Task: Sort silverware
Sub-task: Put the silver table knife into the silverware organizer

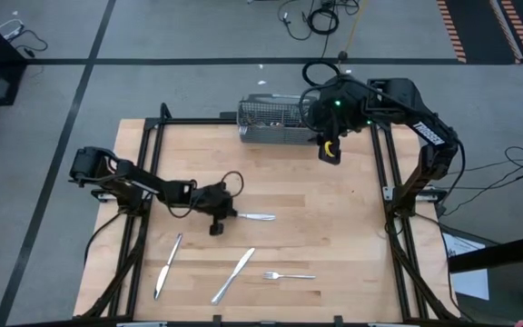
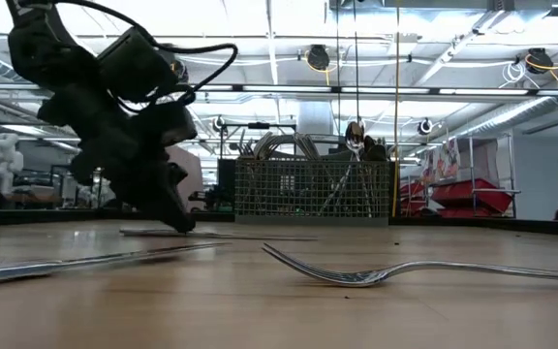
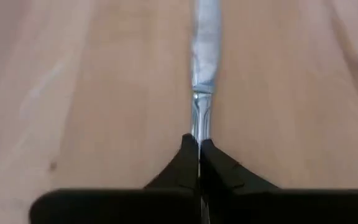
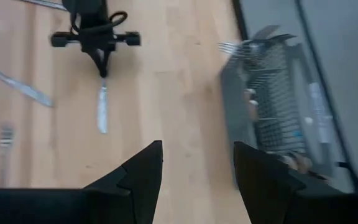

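Note:
Silverware lies on the wooden table. One table knife (image 1: 254, 216) lies mid-table, with my left gripper (image 1: 218, 218) shut on its handle; the low view shows that gripper (image 2: 177, 221) down at the tabletop. Two more knives (image 1: 168, 265) (image 1: 234, 274) and a fork (image 1: 289, 275) lie flat near the front edge. My right gripper (image 1: 330, 150) hangs open and empty high above the table, beside the grey wire-mesh basket (image 1: 275, 121), which holds several pieces of silverware. My left gripper pinches the knife's handle (image 3: 199, 121) partway along between the two fingertips (image 3: 185, 155). The fingers slant down from the table's left side and lie along the knife. The knife lies flat on the table, its blade (image 3: 205, 37) pointing toward the right edge.
The basket (image 2: 313, 189) stands at the table's far edge, right of centre. Black frame rails (image 1: 384, 173) run along both sides of the table. Bare wood lies between the held knife and the basket and on the right half.

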Available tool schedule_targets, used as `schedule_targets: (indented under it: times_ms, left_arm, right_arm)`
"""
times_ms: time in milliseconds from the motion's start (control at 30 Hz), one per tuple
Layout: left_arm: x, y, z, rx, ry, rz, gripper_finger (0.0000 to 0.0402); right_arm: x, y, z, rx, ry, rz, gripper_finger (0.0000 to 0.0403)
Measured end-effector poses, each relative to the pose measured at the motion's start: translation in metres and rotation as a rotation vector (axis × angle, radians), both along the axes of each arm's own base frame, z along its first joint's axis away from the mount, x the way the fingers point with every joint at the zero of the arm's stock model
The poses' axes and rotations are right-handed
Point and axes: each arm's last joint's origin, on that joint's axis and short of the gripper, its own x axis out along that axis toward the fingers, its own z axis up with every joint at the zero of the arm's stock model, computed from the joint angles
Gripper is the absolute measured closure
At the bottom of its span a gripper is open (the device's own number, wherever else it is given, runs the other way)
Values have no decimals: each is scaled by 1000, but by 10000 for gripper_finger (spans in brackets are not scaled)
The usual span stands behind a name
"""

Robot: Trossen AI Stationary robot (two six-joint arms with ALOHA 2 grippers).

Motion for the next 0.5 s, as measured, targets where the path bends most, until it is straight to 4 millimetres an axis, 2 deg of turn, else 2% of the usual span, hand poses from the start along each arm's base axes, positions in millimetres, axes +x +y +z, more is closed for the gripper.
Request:
schedule_targets:
  times_ms: [133,300,400,500]
  left_arm:
    - [3,10,8,-35,-71,133,401]
    - [4,20,11,-66,-105,216,401]
    - [5,21,12,-59,-113,211,401]
    - [6,23,13,-50,-131,214,401]
  right_arm:
    - [-9,-5,5,-49,-6,-31,220]
    - [-25,-18,5,17,-27,-138,220]
    - [-28,-22,-9,63,-26,-148,220]
    - [-16,-24,-41,184,-84,-108,220]
